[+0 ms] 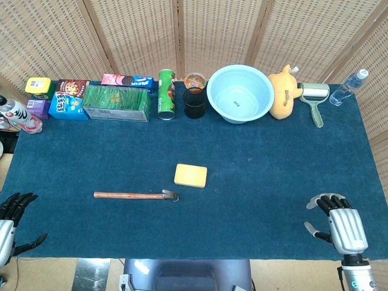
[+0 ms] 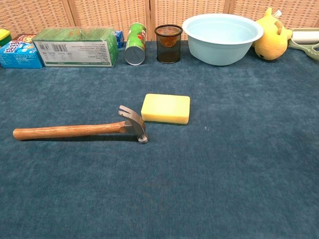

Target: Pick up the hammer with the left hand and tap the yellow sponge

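Note:
A hammer (image 1: 134, 195) (image 2: 75, 130) with a wooden handle lies flat on the blue cloth, its metal head (image 2: 133, 123) pointing right, just left of the yellow sponge (image 1: 190, 175) (image 2: 166, 108). The sponge lies flat near the middle of the table, a small gap from the hammer head. My left hand (image 1: 11, 221) hangs at the table's front left corner, fingers spread, holding nothing, well left of the handle's end. At the front right edge my right hand (image 1: 338, 223) rests open and empty. Neither hand shows in the chest view.
Along the back edge stand snack boxes (image 1: 71, 100), a green box (image 1: 116, 103), a green can (image 1: 166, 94), a black mesh cup (image 1: 195, 102), a light blue bowl (image 1: 240, 93), a yellow plush toy (image 1: 284, 92), a lint roller (image 1: 315, 100) and a water bottle (image 1: 348, 87).

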`<state>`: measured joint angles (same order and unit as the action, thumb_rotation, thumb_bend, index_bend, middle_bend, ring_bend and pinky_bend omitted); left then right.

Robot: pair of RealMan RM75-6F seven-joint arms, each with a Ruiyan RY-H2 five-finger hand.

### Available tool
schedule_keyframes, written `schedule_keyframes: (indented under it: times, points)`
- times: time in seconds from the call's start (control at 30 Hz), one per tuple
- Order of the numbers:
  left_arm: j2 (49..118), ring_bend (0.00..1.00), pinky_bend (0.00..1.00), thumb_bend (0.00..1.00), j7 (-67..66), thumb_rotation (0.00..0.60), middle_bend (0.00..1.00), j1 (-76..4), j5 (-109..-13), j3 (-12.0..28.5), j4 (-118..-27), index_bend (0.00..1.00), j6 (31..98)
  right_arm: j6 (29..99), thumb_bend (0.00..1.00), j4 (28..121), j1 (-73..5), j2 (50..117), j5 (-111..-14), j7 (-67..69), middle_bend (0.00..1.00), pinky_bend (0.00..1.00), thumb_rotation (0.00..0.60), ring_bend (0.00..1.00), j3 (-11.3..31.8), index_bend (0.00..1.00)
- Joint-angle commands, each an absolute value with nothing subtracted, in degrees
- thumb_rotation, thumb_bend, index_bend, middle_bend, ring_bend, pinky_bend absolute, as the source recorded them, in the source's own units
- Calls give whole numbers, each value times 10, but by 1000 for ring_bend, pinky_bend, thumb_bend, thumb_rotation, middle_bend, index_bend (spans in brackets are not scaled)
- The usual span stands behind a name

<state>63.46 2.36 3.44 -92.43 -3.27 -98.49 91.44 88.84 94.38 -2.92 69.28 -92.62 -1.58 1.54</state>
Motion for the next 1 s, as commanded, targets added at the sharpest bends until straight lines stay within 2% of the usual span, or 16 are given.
schedule_keyframes:
  times: [0.03,0.5,0.73,0.83,1.0]
  points:
    - [633,79,117,191,19,600,151,32,-920,-33,-988,158,907,885,217,943,-31,695,-924,-16,413,248,600,332,17,457]
    - [615,80,117,191,-17,600,151,-11,-917,-20,-1007,159,847,892,218,937,-26,698,-917,-5,413,248,600,332,18,458]
    - [610,117,126,198,-69,600,162,-92,-900,5,-1038,159,733,899,219,923,-19,700,-911,17,414,248,600,332,18,458]
    - [619,129,150,234,-105,600,172,-140,-876,22,-1055,159,665,908,218,915,-12,700,-910,30,413,248,600,332,16,458]
    - [644,160,228,312,-161,600,207,-196,-829,41,-1073,159,589,921,218,904,-2,702,-908,44,413,248,600,332,14,457]
